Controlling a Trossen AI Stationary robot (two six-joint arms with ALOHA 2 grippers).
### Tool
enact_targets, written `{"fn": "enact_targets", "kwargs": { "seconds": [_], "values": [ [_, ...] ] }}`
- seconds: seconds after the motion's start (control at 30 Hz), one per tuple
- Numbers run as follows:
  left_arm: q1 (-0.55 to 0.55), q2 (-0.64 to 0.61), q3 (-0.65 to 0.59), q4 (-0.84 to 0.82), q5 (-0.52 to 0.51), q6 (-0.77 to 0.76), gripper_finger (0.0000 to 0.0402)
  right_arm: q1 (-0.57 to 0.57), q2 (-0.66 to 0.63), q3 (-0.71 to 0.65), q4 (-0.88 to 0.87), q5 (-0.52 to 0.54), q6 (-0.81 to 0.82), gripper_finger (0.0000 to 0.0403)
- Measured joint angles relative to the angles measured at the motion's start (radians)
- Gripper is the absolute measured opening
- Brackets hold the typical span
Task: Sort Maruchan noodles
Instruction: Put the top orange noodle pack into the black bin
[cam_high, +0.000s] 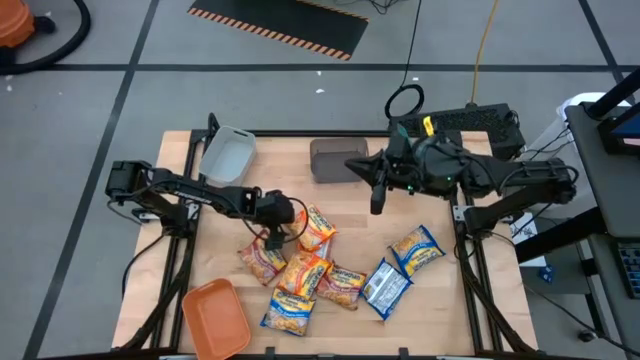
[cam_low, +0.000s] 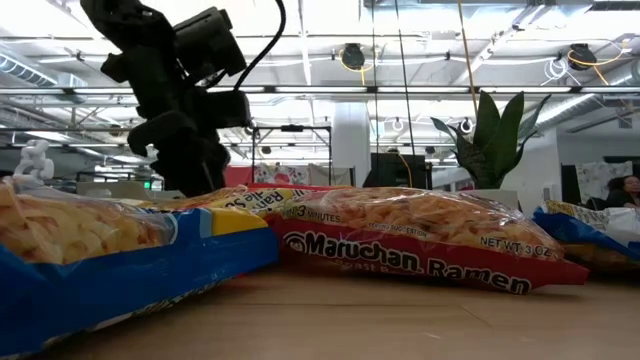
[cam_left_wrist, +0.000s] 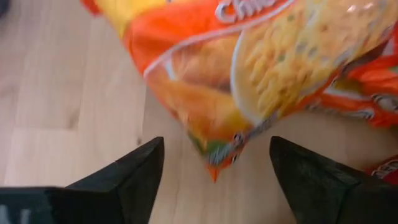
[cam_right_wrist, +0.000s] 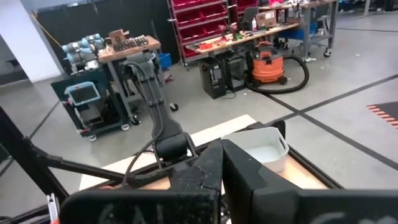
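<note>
Left pincer: lowered over the far-left edge of the packet heap, fingers apart and clamped on nothing.
Orange packet: its crinkled corner sits in the gap between the left pincer's fingers, touching neither; it lies on the tabletop.
Maruchan noodles: a loose heap spreading from the left pincer toward the right arm's side, several overlapping; two blue packets lie at the far end of that spread, well apart from the left pincer.
Red packet: flat on the wood, beside a blue-and-yellow packet in the low view.
Right pincer: fingers pressed together, empty, raised above the tabletop well apart from the heap, near a grey bin.
White bin: behind the left arm.
Orange tray: at the tabletop's near edge, beside the heap.
</note>
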Motion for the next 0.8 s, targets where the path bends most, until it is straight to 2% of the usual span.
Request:
{"fn": "enact_targets", "kwargs": {
  "seconds": [0.27,0.53,0.67,0.8],
  "values": [
    [0.001,0.067,0.004,0.027,0.001,0.019,0.0180,-0.002,-0.048,0.000,-0.082,-0.001,-0.083,0.0000],
    [0.000,0.009,0.023,0.029,0.031,-0.079,0.0016,-0.012,-0.137,-0.001,-0.168,-0.001,-0.104,0.0000],
    [0.001,-0.017,0.047,0.030,0.026,-0.137,0.0009,-0.030,-0.179,-0.001,-0.233,-0.001,-0.096,0.0000],
    [0.001,-0.033,0.063,0.026,0.011,-0.149,0.0008,-0.038,-0.202,-0.001,-0.317,-0.001,0.000,0.0000]
  ]
}}
